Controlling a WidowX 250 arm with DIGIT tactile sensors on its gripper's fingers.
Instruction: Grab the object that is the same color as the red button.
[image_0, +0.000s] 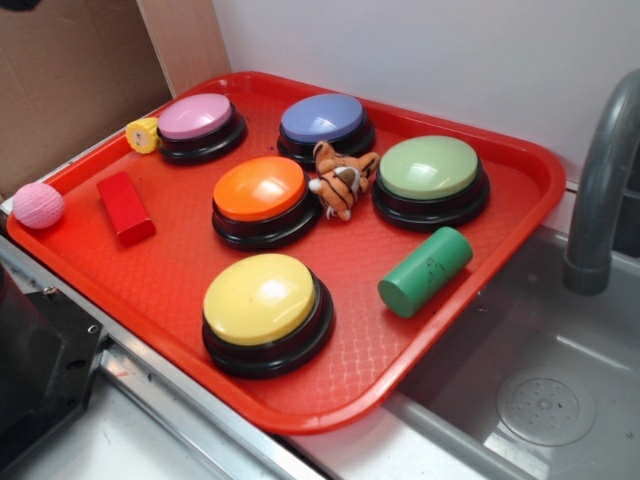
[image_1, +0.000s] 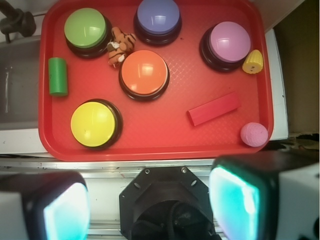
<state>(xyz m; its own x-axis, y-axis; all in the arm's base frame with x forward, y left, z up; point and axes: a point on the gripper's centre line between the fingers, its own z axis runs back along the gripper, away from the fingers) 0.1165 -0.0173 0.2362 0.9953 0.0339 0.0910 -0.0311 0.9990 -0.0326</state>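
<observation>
A small plain red rectangular block (image_0: 125, 207) lies flat on the red tray (image_0: 300, 400), near its left side, between a pink ball (image_0: 38, 205) and the orange button (image_0: 260, 190). In the wrist view the block (image_1: 214, 109) lies on the right side of the tray, slanted. My gripper (image_1: 150, 205) hangs high above the table's near edge, outside the tray, over the robot's black base. Its jaws stand wide apart with nothing between them. The gripper itself does not show in the exterior view.
The tray (image_1: 150, 147) holds pink (image_0: 195, 117), blue (image_0: 322, 118), green (image_0: 429, 167), orange and yellow (image_0: 260, 298) buttons, a tiger toy (image_0: 342, 180), a green cylinder (image_0: 425, 271) and a small yellow toy (image_0: 143, 134). A sink (image_0: 545, 400) with a grey tap (image_0: 600, 170) lies at the right.
</observation>
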